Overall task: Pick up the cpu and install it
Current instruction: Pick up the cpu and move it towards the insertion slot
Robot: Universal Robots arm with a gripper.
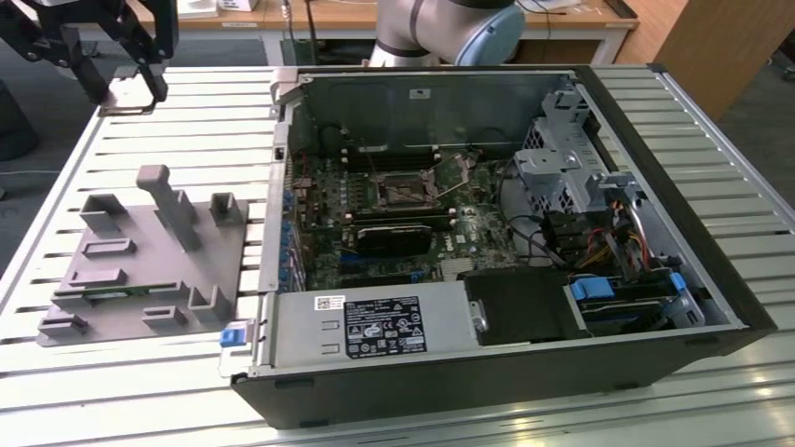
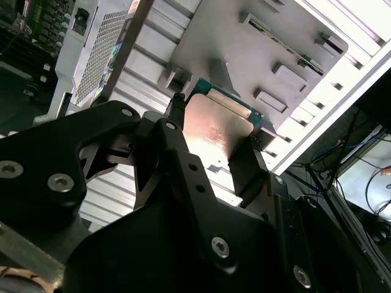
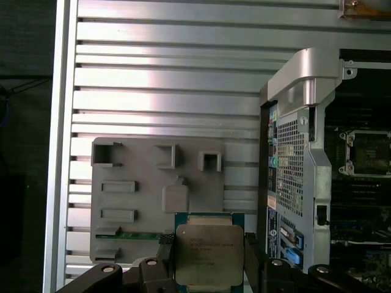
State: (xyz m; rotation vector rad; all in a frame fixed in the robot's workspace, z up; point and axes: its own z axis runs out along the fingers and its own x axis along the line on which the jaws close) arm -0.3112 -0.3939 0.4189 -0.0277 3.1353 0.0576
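Clamping the claw on the cpu, with one black finger pressing on each of two opposite edges. Presenting a thin, flat square chip: silver-grey metal top, with a narrow green board rim peeking out around it. Holding it aloft, above the slatted desk and near the grey fixture plate. Hanging, in the exterior view, over the desk's far corner at the exterior view's left, well apart from the open computer case and its motherboard socket.
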